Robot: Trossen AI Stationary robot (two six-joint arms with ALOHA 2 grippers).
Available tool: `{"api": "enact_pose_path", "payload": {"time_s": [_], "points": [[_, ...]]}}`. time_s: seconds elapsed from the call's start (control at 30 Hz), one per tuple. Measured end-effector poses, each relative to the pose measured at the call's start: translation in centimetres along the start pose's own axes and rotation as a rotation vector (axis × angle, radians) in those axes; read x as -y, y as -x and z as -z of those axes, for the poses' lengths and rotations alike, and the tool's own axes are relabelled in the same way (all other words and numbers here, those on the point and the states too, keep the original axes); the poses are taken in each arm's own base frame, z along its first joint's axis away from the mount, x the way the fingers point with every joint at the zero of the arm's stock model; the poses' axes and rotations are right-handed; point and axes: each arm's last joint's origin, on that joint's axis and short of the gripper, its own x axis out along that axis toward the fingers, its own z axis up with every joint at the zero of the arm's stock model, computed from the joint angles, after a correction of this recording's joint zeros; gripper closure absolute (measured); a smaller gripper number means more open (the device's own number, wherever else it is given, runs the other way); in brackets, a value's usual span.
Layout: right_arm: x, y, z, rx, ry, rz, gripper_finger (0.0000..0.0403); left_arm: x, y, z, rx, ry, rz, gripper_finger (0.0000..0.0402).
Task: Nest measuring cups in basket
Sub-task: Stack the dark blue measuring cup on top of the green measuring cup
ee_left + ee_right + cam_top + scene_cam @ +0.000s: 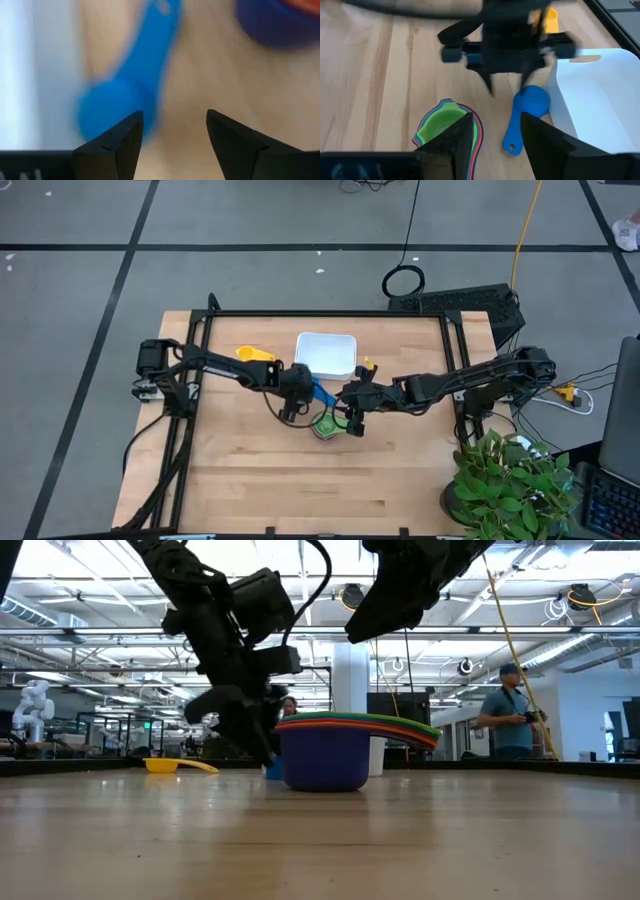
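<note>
Left hand (507, 85) spread over small blue plastic scoop (524, 114), beside white plastic tray (600, 100).
Handle runs away from left hand toward spread, empty right hand (352, 420); left is nearer.

potted plant (510, 480), keyboard (612, 502), person (508, 712)

Both arms are matte black with jointed links, looped black cables, and wedge-shaped dark fingers (117, 145) on each claw.

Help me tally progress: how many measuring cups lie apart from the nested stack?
2: the blue cup beside the basket, under the left gripper; the yellow cup left of the basket.
</note>
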Motion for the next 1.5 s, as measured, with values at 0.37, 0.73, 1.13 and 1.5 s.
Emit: {"api": "enact_pose_path", "payload": {"time_s": [0.37,0.73,1.13,1.5], "points": [[0.0,0.0,0.0,-0.002,-0.003,-0.001,0.0245,4.8,3.1,-1.0,-0.029,-0.056,0.059,0.0183],[-0.1,0.0,-0.1,0.012,-0.008,-0.004,0.0245,0.7,3.7,-2.7,0.169,-0.138,-0.253,0.0183],[-0.2,0.0,-0.2,0.027,-0.009,-0.01,0.0245,-1.2,0.7,-1.4,0.144,-0.14,-0.139,0.0183],[-0.2,0.0,-0.3,0.033,-0.006,-0.012,0.0245,-2.1,-1.4,0.0,0.056,-0.092,-0.12,0.0183]]}}
